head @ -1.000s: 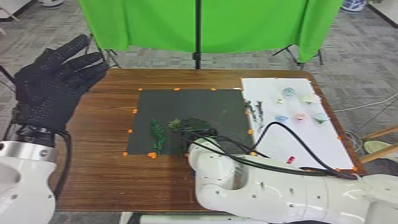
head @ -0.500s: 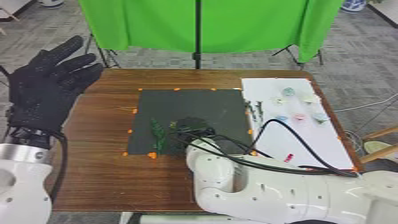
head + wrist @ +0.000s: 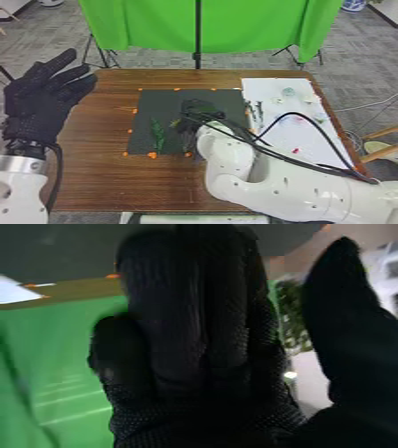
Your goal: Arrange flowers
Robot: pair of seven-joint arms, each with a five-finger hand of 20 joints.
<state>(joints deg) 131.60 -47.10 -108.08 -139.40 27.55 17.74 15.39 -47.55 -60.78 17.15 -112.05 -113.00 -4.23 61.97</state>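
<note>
Green sprig (image 3: 157, 135) lies on the dark mat (image 3: 158, 102), long axis near-to-far, just left of the right hand (image 3: 199, 108), the closer hand. Right fingers straight, thumb apart, leafy greenery (image 3: 291, 316) showing in the gap; can't tell contact. Next grasp probably hinges on that gap. Left hand (image 3: 46, 97) well left, fingers relaxed.
</note>
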